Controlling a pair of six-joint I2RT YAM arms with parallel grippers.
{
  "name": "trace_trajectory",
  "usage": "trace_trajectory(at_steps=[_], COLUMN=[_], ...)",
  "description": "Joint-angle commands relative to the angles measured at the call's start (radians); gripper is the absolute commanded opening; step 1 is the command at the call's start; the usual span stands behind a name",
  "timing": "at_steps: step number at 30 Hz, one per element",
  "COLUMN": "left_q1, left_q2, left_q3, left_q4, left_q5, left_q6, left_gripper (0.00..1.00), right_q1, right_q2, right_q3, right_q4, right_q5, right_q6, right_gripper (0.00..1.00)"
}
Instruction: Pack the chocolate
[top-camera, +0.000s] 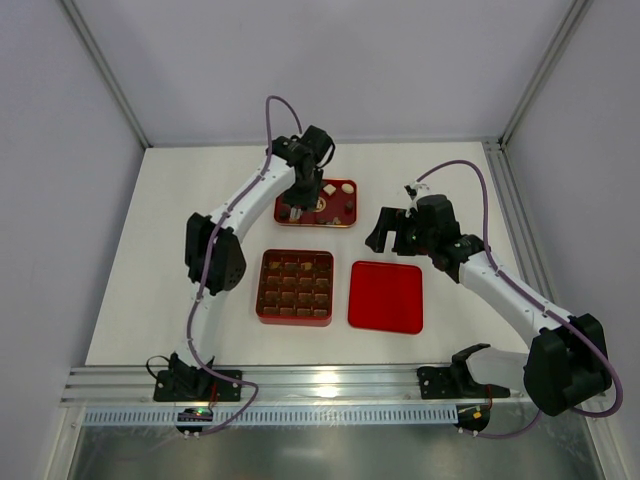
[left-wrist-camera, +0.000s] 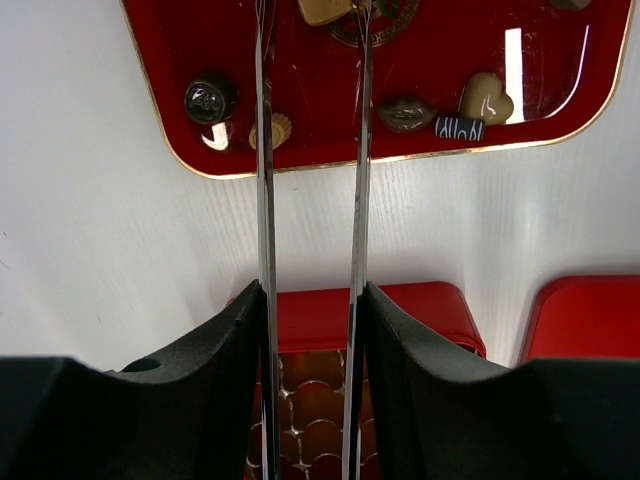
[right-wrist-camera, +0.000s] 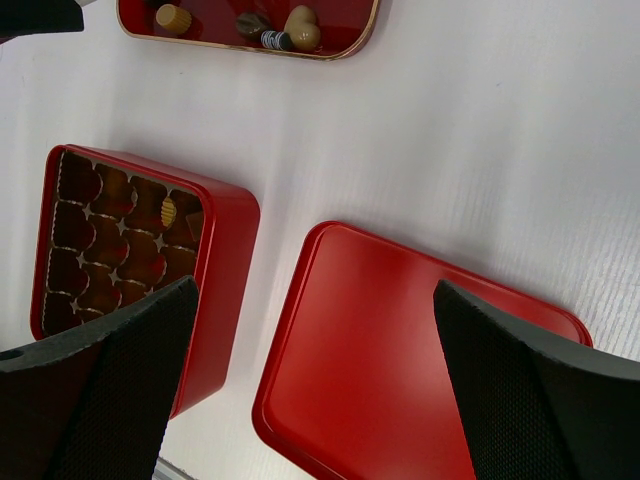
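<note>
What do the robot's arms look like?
The left arm and right arm are white with chunky black joints, each trailing a purple cable. The left tool has thin shiny metal blades; the right tool has wide black textured fingers.

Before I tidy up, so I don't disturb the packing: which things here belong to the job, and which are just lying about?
Job: chocolates, their red tray, compartment box, left gripper over the tray.
Lying idle: red lid, open right gripper.

No legible text, label, brand or number appears. The gold emblem (left-wrist-camera: 390, 20) on the red tray (left-wrist-camera: 560, 90) is unreadable.
</note>
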Motion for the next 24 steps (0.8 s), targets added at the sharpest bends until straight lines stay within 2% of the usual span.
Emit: trace_trajectory(at_steps=[1, 24], left_q1=[0.015, 0.015], left_q2=[0.01, -0.006], left_q3=[0.055, 0.035], left_q4=[0.031, 0.0], left_q5=[0.009, 0.036], left_q6=[0.005, 0.008], left_gripper=[0.42, 0.41], right_q1=[-0.005, -0.003], right_q2=[-0.032, -0.018], right_q3=[0.013, -0.001], right_q4=[0.013, 0.033], right_q5=[0.003, -0.003], right_q6=[-0.019, -0.008], right_gripper=[1.0, 1.0])
